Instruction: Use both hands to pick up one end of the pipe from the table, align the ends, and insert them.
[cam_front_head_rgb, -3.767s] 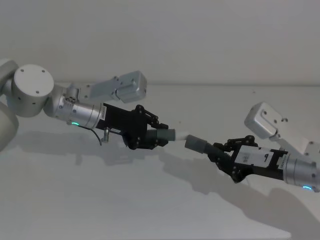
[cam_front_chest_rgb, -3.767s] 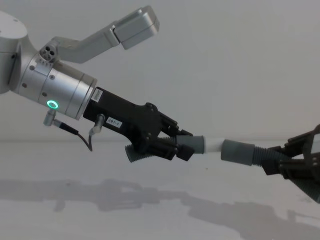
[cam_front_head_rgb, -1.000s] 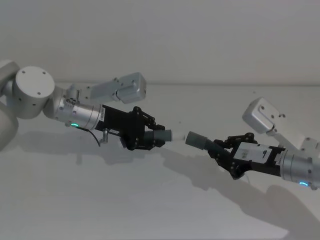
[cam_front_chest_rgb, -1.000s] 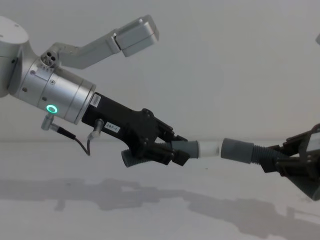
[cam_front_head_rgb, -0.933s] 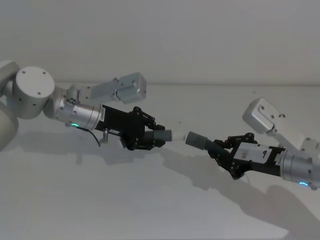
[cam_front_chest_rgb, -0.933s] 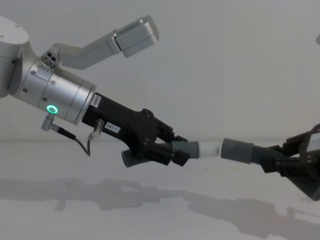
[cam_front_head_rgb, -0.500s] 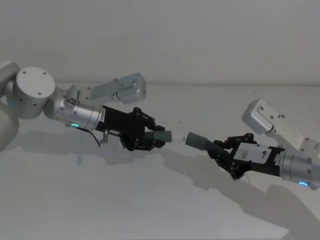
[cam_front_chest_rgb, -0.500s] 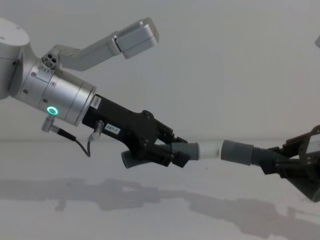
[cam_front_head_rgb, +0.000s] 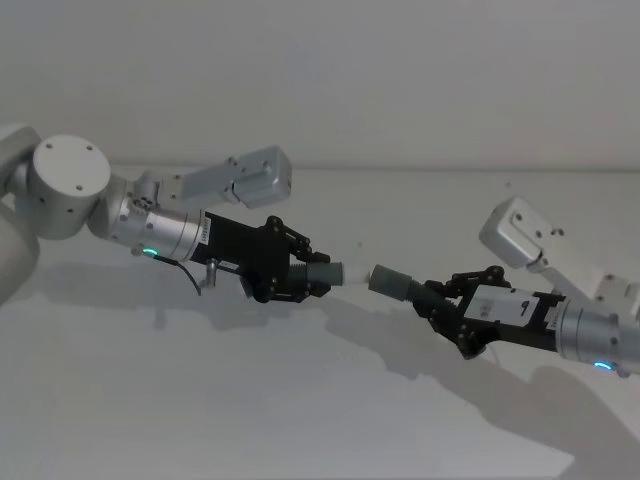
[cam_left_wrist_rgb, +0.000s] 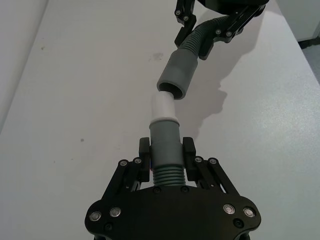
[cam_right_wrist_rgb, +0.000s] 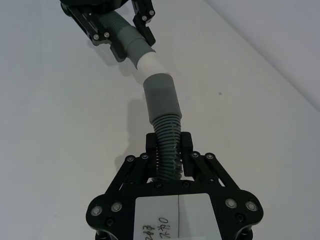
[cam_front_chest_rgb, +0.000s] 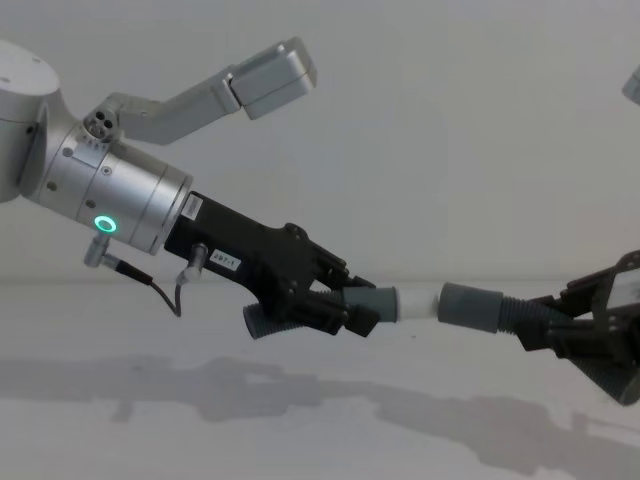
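Both pipe pieces are held in the air above the table (cam_front_head_rgb: 250, 400). My left gripper (cam_front_head_rgb: 300, 272) is shut on a short piece with a grey collar (cam_left_wrist_rgb: 165, 140) and a white tip (cam_left_wrist_rgb: 162, 106). My right gripper (cam_front_head_rgb: 440, 298) is shut on the ribbed hose (cam_right_wrist_rgb: 167, 135), whose smooth grey cuff (cam_right_wrist_rgb: 161, 95) points at the left piece. The white tip (cam_front_chest_rgb: 418, 300) meets the mouth of the cuff (cam_front_chest_rgb: 470, 305), nearly in line. I cannot tell if it has gone inside. The chest view has the left gripper (cam_front_chest_rgb: 350, 305) at centre and the right gripper (cam_front_chest_rgb: 560, 335) at the right edge.
Shadows of both arms fall on the white table below. A pale wall (cam_front_head_rgb: 400, 80) stands behind the table's far edge. The left arm's silver wrist (cam_front_chest_rgb: 120, 200) with its green ring light reaches in from the left.
The right gripper has edged the cuff slightly left, closing the small gap to the white tip. The left gripper has barely shifted. Both grips are unchanged.
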